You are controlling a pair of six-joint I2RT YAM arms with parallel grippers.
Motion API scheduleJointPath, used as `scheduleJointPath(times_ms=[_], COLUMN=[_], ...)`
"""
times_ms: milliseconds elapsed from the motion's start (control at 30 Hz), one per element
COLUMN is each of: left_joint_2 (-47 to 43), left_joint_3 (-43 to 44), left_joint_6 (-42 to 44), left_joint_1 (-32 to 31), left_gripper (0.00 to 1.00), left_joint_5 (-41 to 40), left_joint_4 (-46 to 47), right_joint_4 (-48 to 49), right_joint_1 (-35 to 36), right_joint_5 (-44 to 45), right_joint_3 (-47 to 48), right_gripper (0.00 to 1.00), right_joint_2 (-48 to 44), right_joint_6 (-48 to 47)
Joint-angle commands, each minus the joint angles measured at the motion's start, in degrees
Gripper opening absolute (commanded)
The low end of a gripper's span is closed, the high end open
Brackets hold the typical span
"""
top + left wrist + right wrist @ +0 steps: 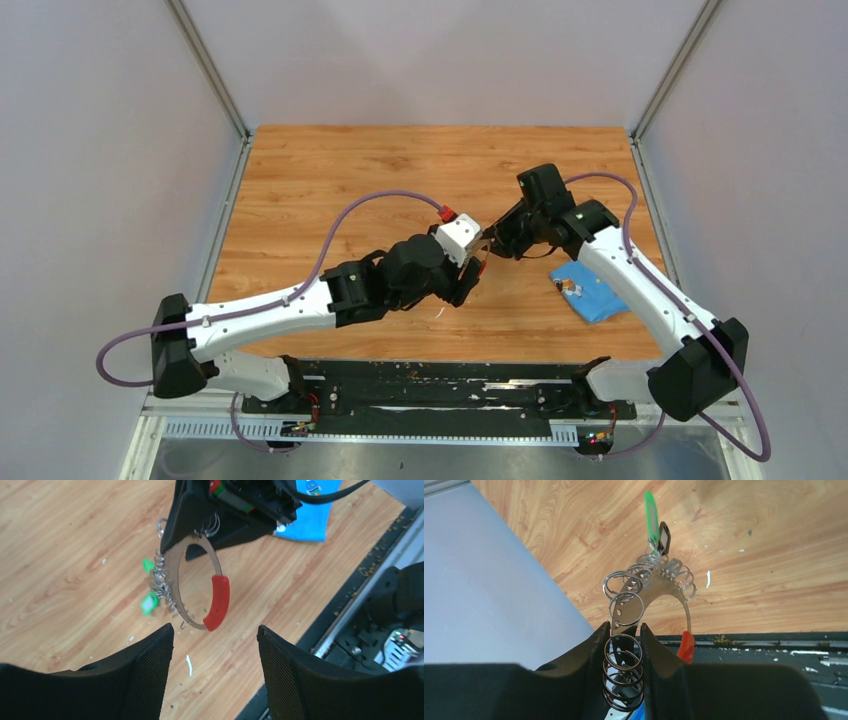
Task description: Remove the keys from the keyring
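The keyring (175, 580) hangs in the air, a thin silver ring with a red sleeve (218, 602) on one arc and several small wire loops along its rim. My right gripper (624, 627) is shut on its top, with the loops (623, 667) stacked between the fingers. Two green keys (148, 603) dangle from its left side. In the right wrist view a green key (651, 515) and a dark-marked key (664, 537) hang at the far end. My left gripper (214, 635) stands open just beside the ring, touching nothing. From above, both grippers (480, 260) meet mid-table.
A blue cloth (592, 290) lies on the wooden table (400, 170) at the right, with a small cartoon figure printed on it. A white sliver (189, 665) lies on the wood under the left gripper. The black base rail (440, 385) runs along the near edge.
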Motion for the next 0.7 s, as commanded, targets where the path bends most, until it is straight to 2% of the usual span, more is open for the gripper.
scheduleJointPath(times_ms=[0,133,333,467,667], left_joint_2=[2.95,5.52,9.55,12.77,14.8], left_joint_3=[0.57,-0.5,-1.37,-0.94,-4.71], left_joint_6=[6.5,8.24,9.61,9.32,8.56], left_joint_1=[-3.09,-4.7,-5.46,-5.84,-5.91], left_gripper=[0.66,0.68,0.68,0.65,0.59], left_joint_5=[-9.83,-14.46,-15.57,-17.43,-25.33], left_joint_4=[5.82,8.98,14.17,14.98,23.91], right_joint_4=[-7.57,-8.39,-9.3,-9.36,-9.27], right_joint_1=[1.17,1.15,1.12,1.11,1.16], right_joint_5=[1.58,1.14,0.11,-0.58,-0.92], right_joint_3=[2.74,4.04,5.23,5.39,4.82], right_gripper=[0.01,0.01,0.01,0.01,0.01], right_joint_2=[0.72,1.06,1.56,1.44,0.03], right_joint_6=[6.06,7.24,8.47,9.23,10.16])
